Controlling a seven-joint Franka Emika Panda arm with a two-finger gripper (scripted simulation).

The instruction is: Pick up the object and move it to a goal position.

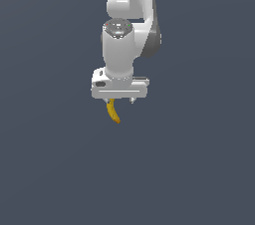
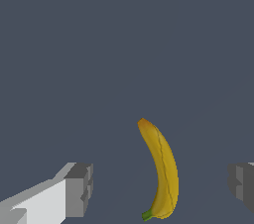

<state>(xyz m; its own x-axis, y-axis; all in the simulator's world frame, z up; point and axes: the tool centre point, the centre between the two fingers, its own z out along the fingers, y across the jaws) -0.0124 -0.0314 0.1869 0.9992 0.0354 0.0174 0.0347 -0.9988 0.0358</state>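
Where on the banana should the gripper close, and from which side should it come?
Best at the middle of the banana, across its narrow width, coming from above. It lies flat and curved, still below the open fingers of the gripper. The middle looks thickest, while both ends taper, so a grip there would probably slip less.

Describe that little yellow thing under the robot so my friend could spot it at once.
Start at the big white robot arm and follow it down to its gripper. Just beneath the open fingers, touching neither, is a small curved banana. It is the only coloured item on the plain dark grey floor: yellow-orange with a green stem tip.
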